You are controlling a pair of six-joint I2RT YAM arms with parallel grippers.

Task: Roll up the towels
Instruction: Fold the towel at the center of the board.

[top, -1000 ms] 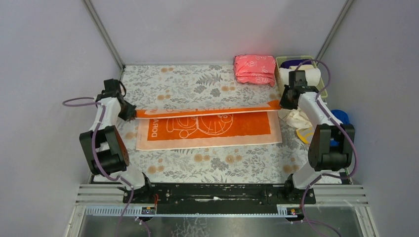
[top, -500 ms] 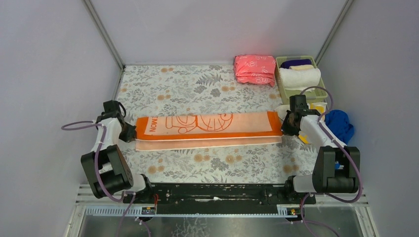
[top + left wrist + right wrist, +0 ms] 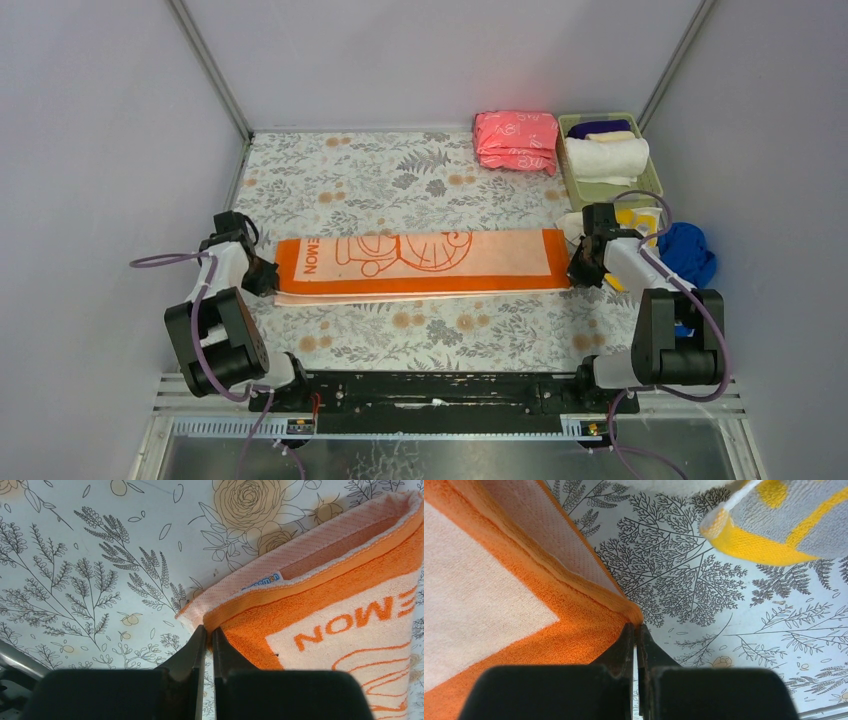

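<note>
Two thin pinches, one fold at risk

The orange towel (image 3: 415, 263) lies folded lengthwise across the middle of the top view, with a pale strip of its lower layer showing along the bottom edge. The left gripper (image 3: 209, 630) is clamped on the upper layer's corner at the left end, the right gripper (image 3: 635, 626) on the very tip of the right-end corner. Holds this shallow may slip if the arms pull apart, and an uneven release would likely skew the layers. The yellow towel (image 3: 744, 547), upper right of the right wrist view, lies near enough to snag
</note>
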